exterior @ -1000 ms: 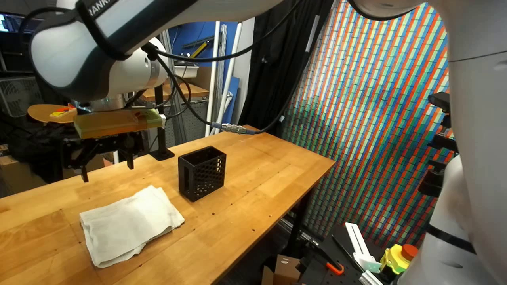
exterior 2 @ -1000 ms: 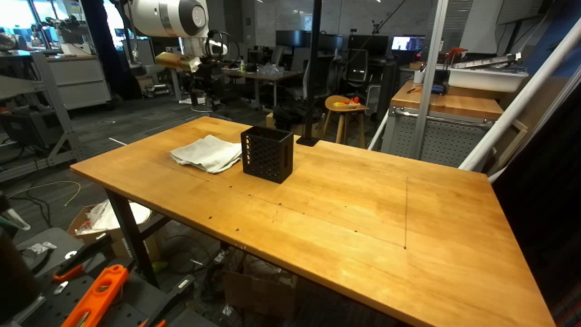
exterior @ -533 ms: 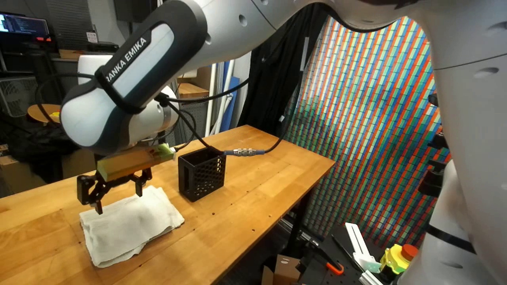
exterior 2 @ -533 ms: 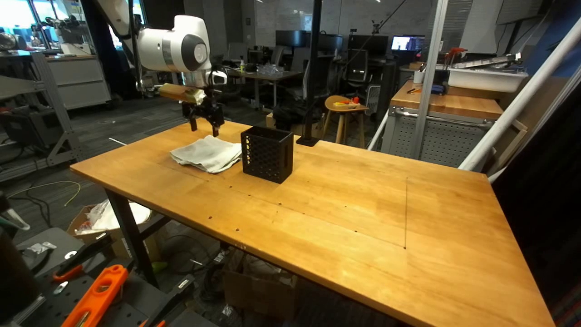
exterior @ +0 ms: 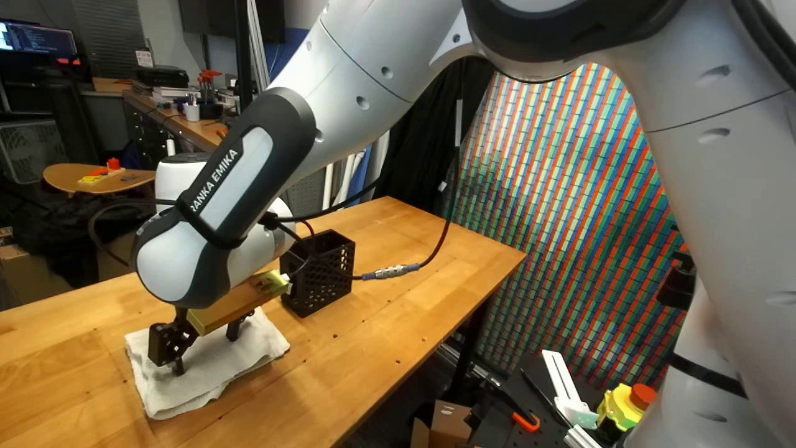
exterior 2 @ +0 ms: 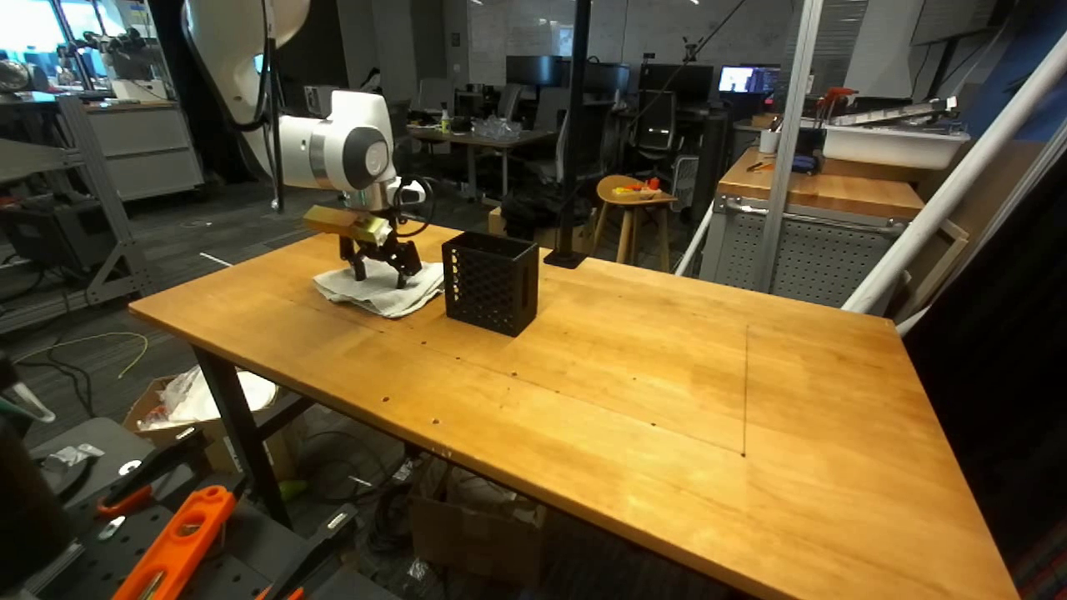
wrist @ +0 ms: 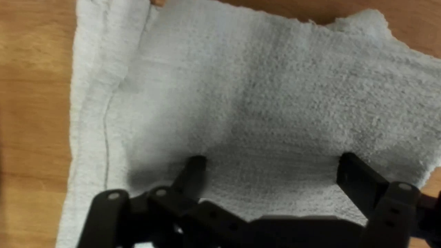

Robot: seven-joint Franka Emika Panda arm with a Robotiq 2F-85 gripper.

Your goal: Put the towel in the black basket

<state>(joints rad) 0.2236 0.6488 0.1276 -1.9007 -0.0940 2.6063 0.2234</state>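
A white folded towel lies flat on the wooden table, and it also shows in an exterior view. It fills most of the wrist view. The black basket stands upright beside the towel with its opening up; it also shows in an exterior view. My gripper is open, pointing down over the middle of the towel. In the wrist view its fingertips are wide apart at the towel's surface. Whether they touch the cloth I cannot tell. Nothing is pinched between them.
The arm's cable with its metal connector hangs in front of the basket in an exterior view. A black post with a flat base stands at the table's edge behind the basket. The wooden table extends beyond the basket.
My gripper has come down from high above the towel to just at its surface, staying open. The towel and the basket have not moved.
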